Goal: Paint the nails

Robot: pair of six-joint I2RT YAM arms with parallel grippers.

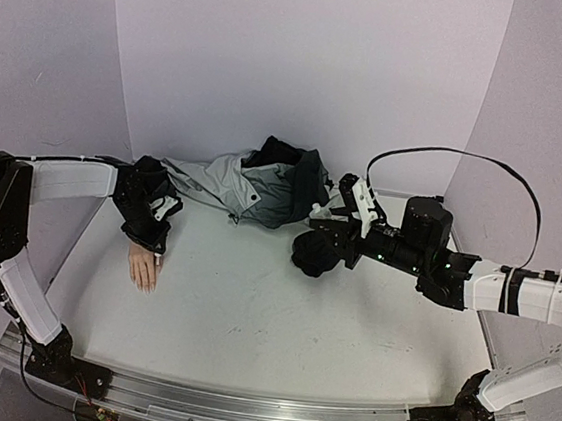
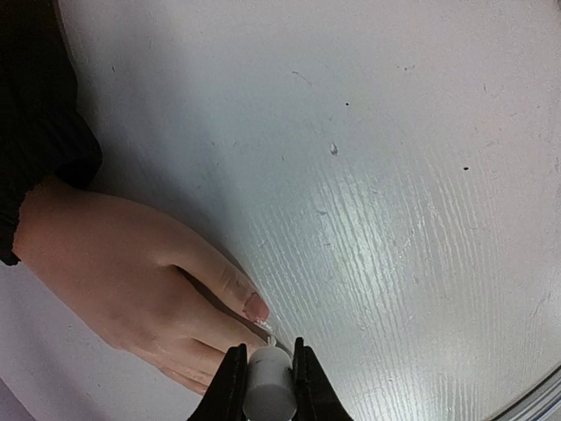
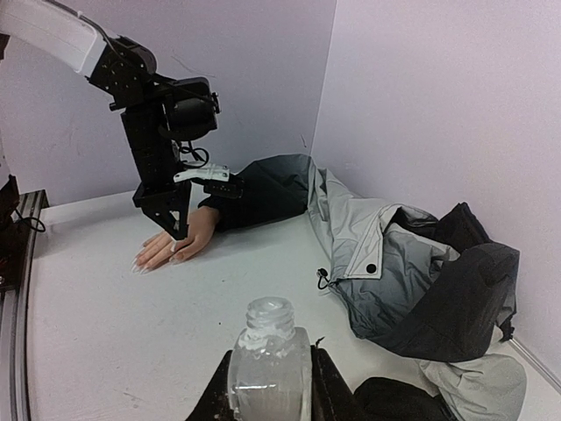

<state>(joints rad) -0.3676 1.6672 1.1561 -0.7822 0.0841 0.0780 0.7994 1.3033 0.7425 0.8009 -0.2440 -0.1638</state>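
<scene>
— Where are the nails [image 2: 256,307]?

— On the mannequin hand [image 1: 142,268], which sticks out of the jacket [image 1: 253,188] at the cuff of its dark sleeve [image 1: 143,181]. It lies palm down on the table [image 1: 269,320].

— Which way does it run?

— Its long axis goes from the jacket cuff toward the arms' bases. The fingertips, and so the nails, point away from the jacket.

— How many nails can you count?

— One clearly in the left wrist view, pinkish. The right wrist view shows pale tips on several fingers, but they are too small to count.

— And the other things?

— One mannequin hand, one jacket, one bottle [image 3: 267,342], two arms.

— What is the left gripper [image 2: 267,375] doing?

— It hangs over the fingers, at the end of the hand away from the jacket. Its jaws are pinched tight on a short pale cylinder [image 2: 267,396]. The cylinder sits just beside the clear nail, and I cannot tell whether they touch.

— The right gripper [image 3: 269,395]?

— It is clamped on the clear glass bottle, which stands upright with its neck uncapped. It sits just in front of the jacket's crumpled body, well apart from the cuff.
</scene>
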